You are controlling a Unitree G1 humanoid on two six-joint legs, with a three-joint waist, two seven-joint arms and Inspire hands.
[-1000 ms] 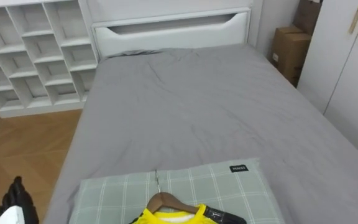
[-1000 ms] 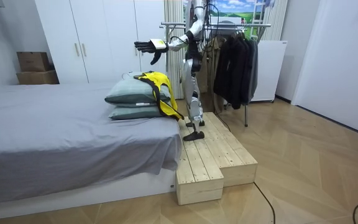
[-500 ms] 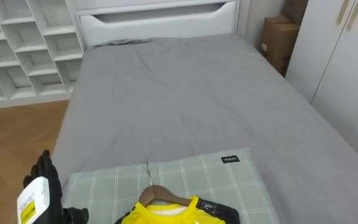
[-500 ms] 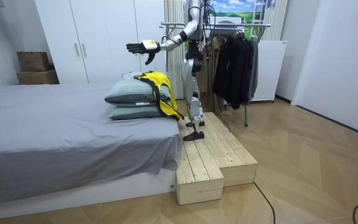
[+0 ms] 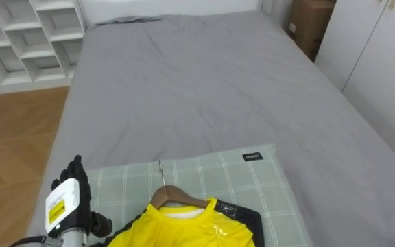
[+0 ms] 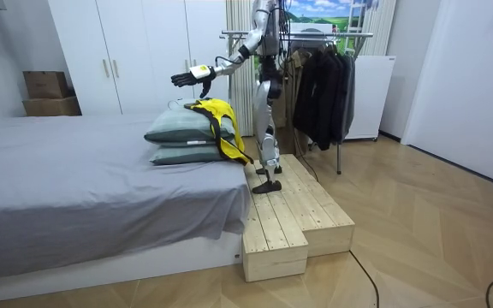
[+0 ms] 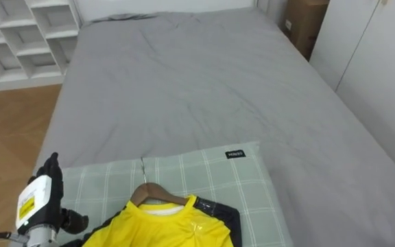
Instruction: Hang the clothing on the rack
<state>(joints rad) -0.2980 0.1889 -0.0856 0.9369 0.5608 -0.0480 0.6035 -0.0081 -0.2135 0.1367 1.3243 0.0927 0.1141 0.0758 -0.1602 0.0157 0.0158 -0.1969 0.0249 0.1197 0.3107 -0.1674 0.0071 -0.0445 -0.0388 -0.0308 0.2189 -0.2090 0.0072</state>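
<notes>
Entry: the grey bed [image 5: 204, 89] is being faced from its near end. On the checked pillow [image 5: 252, 185] the yellow shirt [image 5: 184, 230] is being carried on a wooden hanger [image 5: 173, 197], hook pointing far. The left hand [image 5: 67, 199] is being held just left of the shirt, fingers straight, nothing grasped. A short rightward reach is judged to be needed.

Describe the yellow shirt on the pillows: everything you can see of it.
The yellow shirt is glossy fabric with black trim at one shoulder, on a wooden hanger whose metal hook points up the bed. It lies on the top green checked pillow and drapes over the stack's end. The open left hand hovers beside it, not touching.
</notes>
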